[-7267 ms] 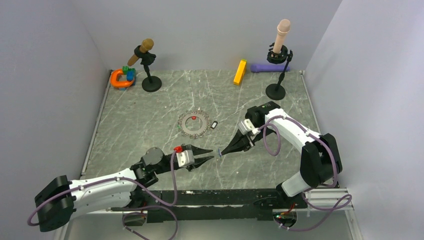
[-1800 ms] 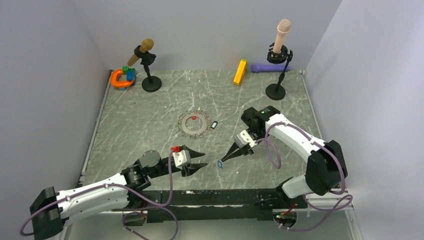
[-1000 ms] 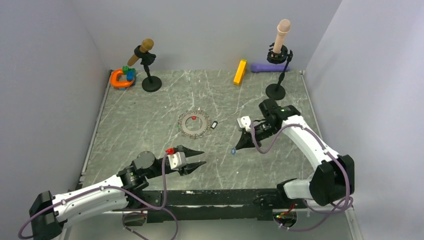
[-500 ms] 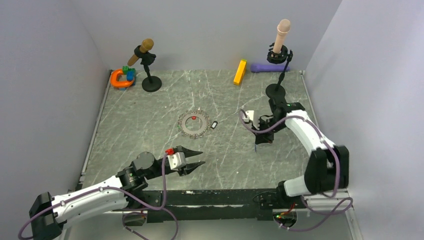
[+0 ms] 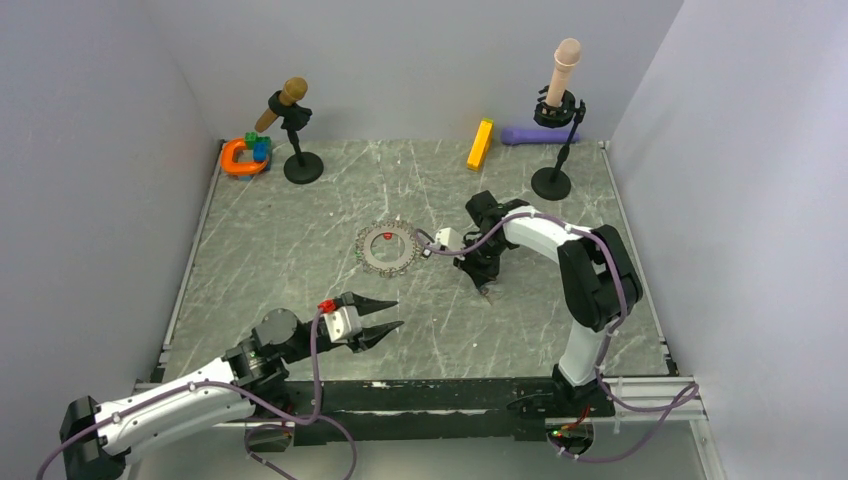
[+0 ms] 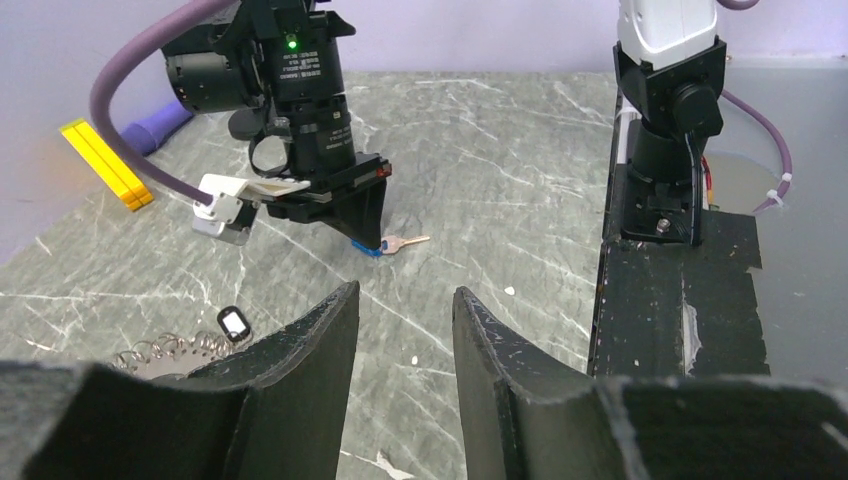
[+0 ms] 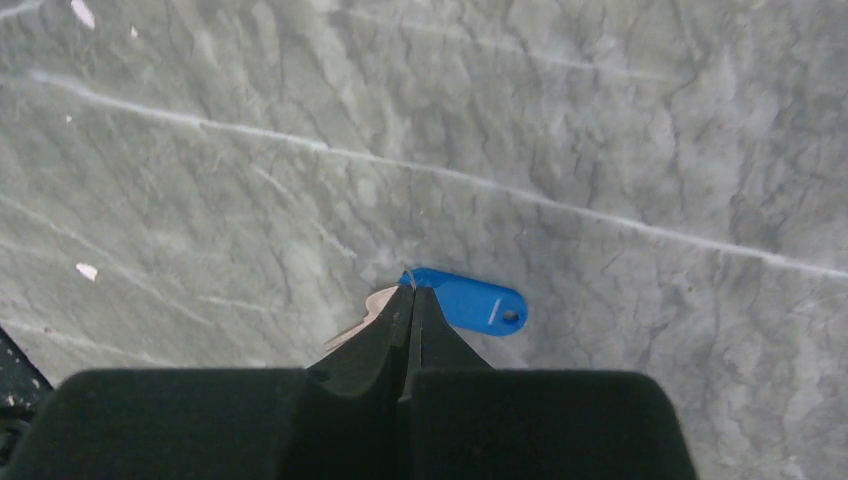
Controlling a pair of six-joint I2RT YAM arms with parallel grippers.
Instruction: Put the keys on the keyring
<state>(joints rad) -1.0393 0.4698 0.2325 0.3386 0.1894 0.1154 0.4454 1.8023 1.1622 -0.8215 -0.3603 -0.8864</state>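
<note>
Blue-headed key (image 7: 465, 303) sits pinched by the closed right tool (image 7: 410, 291); left tool (image 6: 405, 294) gapes empty.

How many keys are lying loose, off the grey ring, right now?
1. The blue-headed key is held in the right gripper's shut jaws; the black-headed key lies just right of the wide grey metal ring. Others may hide among its loops.

Lab test cell: plain grey enclosure walls (image 5: 420, 60), marble-pattern tabletop (image 5: 300, 230), props on stands (image 5: 303, 165).
</note>
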